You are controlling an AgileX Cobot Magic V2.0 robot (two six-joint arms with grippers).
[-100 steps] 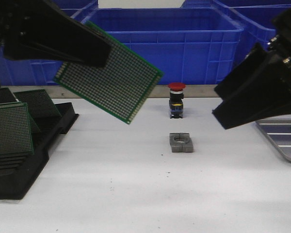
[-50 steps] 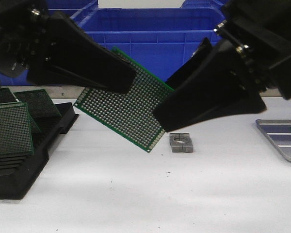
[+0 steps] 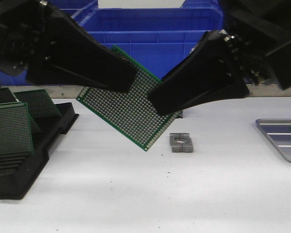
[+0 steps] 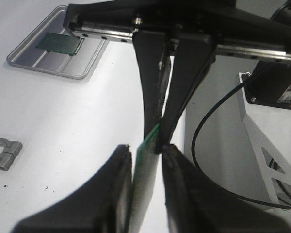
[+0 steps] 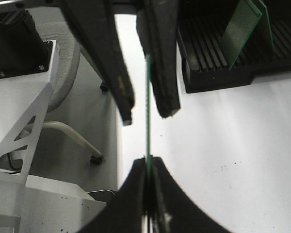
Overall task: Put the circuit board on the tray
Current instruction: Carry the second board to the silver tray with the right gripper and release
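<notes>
The thin green perforated circuit board hangs tilted above the white desk, pinched by the closed right hand. The left hand straddles it slightly parted. Unsynchronised release risks dropping it short of the silvery-grey metal tray.

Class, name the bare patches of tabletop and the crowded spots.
Bare: table front, between black rack and tray, nearer than grey clamp. Crowded: above the middle, where left claw and right claw meet at the circuit board.
</notes>
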